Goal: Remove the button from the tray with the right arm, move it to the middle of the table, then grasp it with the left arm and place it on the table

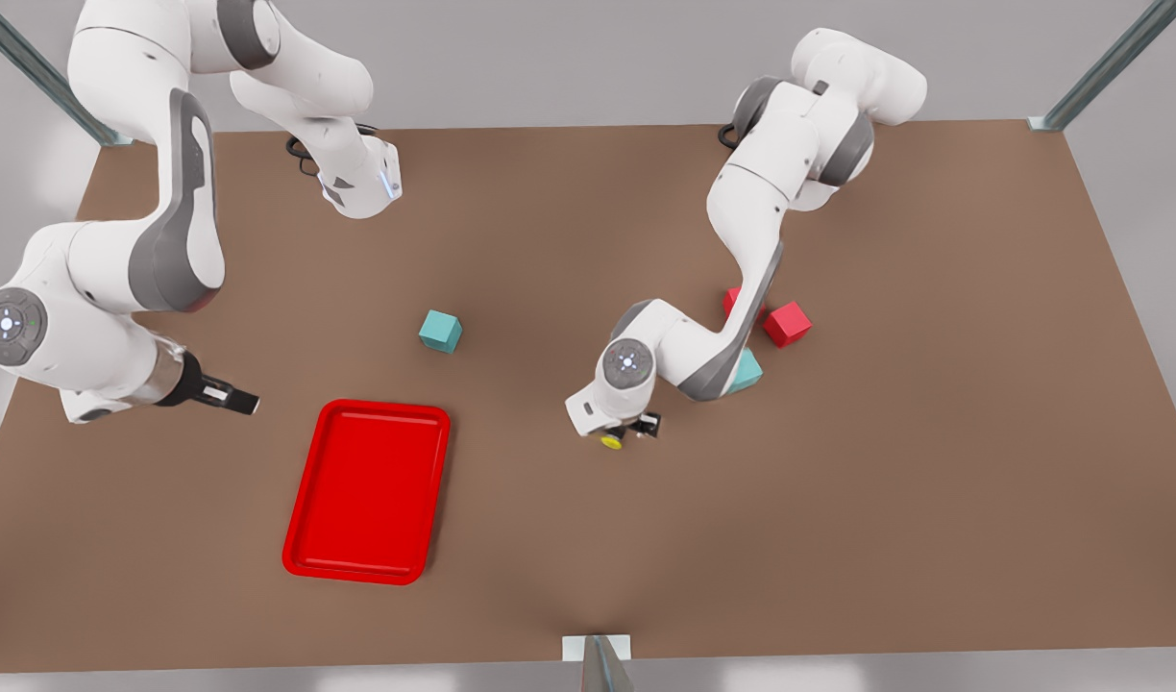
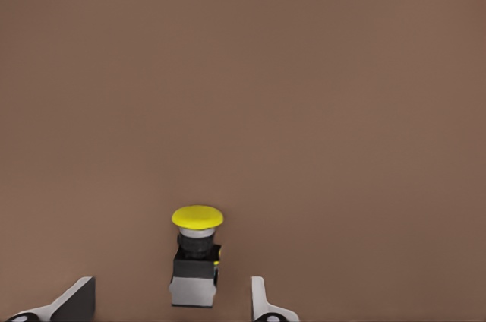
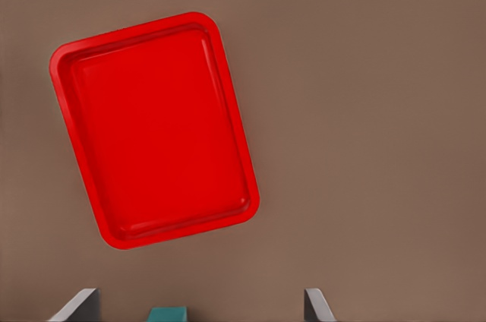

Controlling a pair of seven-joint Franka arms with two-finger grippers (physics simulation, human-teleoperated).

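Button (image 2: 197,255) between spread left claw (image 2: 173,301) fingers, contact unclear | right claw (image 3: 201,305) open, fingertips cropped

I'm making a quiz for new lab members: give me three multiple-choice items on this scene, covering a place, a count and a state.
1. Where is the small yellow-capped push-button?
A. In the tray
B. On the table
C. On a cube

2. How many teal cubes does the front view show?
A. One
B. Two
C. Four

3. The shallow red rectangular tray is:
A. Empty
B. Holding the button
C. Holding a cube

1 B: the button stands on the matte brown table between the left gripper's open jaws.
2 B: teal cubes.
3 A: the tray is bare; the right gripper waits open beside it.
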